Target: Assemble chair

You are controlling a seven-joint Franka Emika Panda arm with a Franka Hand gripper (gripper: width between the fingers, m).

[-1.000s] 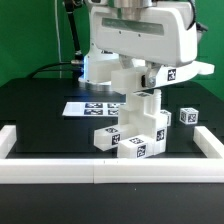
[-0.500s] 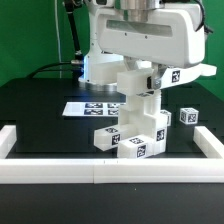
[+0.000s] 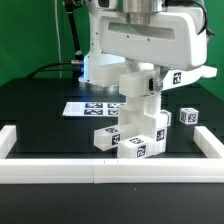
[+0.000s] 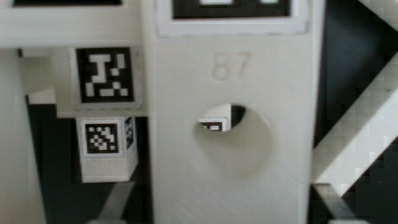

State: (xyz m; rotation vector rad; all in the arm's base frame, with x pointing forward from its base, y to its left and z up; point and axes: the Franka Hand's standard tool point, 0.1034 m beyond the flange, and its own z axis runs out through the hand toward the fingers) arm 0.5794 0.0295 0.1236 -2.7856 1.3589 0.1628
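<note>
My gripper (image 4: 240, 200) is shut on a broad white chair part (image 4: 231, 90) stamped "87", with a round hole through it. One finger (image 4: 134, 200) lies against each long side of the part. In the exterior view the gripper (image 3: 142, 84) holds this part (image 3: 141, 104) level, right over a cluster of white tagged chair blocks (image 3: 130, 141) at the front middle of the black table. The part's underside sits at or in the cluster; contact is hidden. A small tagged cube (image 3: 186, 116) lies apart at the exterior view's right.
The marker board (image 3: 92, 107) lies flat behind the cluster at the exterior view's left. White border rails run along the front (image 3: 100, 172), the left (image 3: 8, 138) and the right (image 3: 206, 140). The arm's bulky white body (image 3: 140, 40) hangs over the middle.
The arm has sunk a little with the held part toward the cluster. The grip is the same, and the loose cube has not moved.
</note>
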